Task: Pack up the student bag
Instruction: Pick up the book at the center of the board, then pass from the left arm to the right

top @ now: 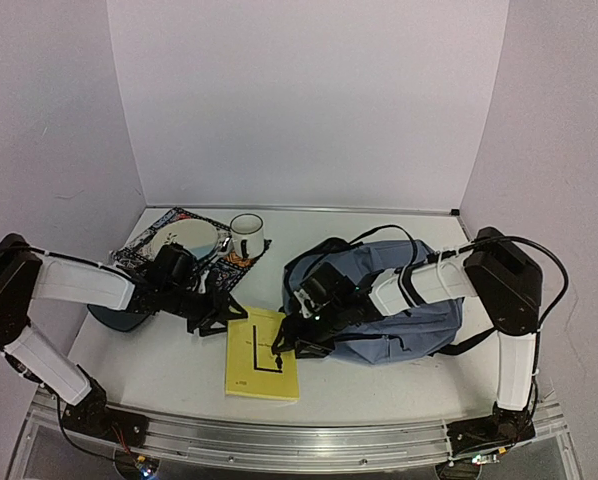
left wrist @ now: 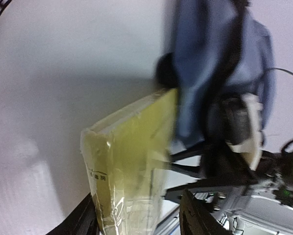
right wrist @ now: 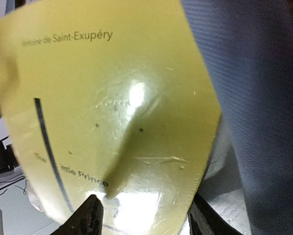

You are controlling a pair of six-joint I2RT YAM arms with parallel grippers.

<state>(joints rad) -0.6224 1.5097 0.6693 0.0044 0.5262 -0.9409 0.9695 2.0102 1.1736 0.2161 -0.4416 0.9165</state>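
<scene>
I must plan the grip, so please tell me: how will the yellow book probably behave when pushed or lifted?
The yellow book looks thin and soft-covered, so it may bend if lifted by one corner. Its cover shines like glossy film, so a grip could slip. Lying flat, it should slide, not roll.

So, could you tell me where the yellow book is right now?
In the top view, the yellow book lies centrally near the front edge of the table, just left of the student bag.
</scene>
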